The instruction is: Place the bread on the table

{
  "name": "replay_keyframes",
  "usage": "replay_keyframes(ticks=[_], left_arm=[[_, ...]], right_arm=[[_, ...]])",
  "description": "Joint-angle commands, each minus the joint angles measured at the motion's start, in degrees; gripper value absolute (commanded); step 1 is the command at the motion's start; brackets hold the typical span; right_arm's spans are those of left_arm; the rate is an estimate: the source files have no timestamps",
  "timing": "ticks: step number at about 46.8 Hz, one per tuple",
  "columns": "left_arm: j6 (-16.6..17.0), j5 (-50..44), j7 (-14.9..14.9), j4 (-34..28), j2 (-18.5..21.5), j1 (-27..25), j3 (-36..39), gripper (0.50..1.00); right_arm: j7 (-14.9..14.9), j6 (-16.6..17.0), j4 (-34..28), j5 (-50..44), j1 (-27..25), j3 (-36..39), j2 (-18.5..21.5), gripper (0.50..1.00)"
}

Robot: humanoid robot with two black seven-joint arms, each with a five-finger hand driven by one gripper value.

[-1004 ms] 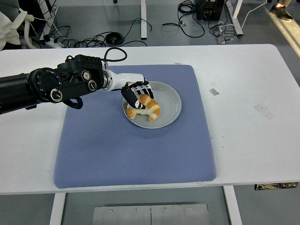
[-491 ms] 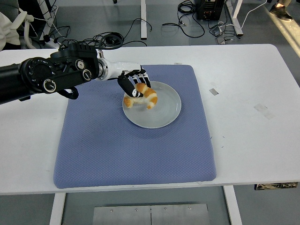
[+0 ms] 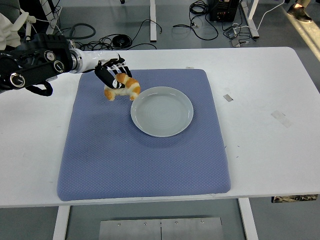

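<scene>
My left hand (image 3: pixel 111 73): fingers curled round the bread (image 3: pixel 123 87) | bread: over the blue mat (image 3: pixel 145 160), just left of the plate (image 3: pixel 172 120), far-left | blue mat beneath

We see the left arm (image 3: pixel 35 65) cut off at pic's left edge; left hand (image 3: pixel 112 74) covers croissant's (image 3: pixel 125 88) top; can't tell if croissant touches blue mat (image 3: pixel 125 160).

Only obstacle on blue mat (image 3: pixel 145 160): grey plate (image 3: pixel 162 111), centre-rear. Left of plate, left hand (image 3: pixel 112 74) with bread (image 3: pixel 123 87) fills rear-left corner. Near and right of plate: open mat.
</scene>
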Motion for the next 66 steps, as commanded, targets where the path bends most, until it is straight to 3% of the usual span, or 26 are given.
replay_keyframes(ticks=[1,40,66], left_arm=[[0.0,0.0,0.0,-0.1,1.1,0.4,0.1,0.500],[0.1,0.1,-0.1,0.6,5.4,4.2,0.4,0.500],[0.8,0.1,0.0,0.6,4.8,5.9,0.1,0.500]], right_arm=[[0.0,0.0,0.0,0.0,0.0,0.0,0.0,1.000],[0.0,0.0,0.0,0.0,0.0,0.0,0.0,1.000],[0.0,0.0,0.0,0.0,0.0,0.0,0.0,1.000]])
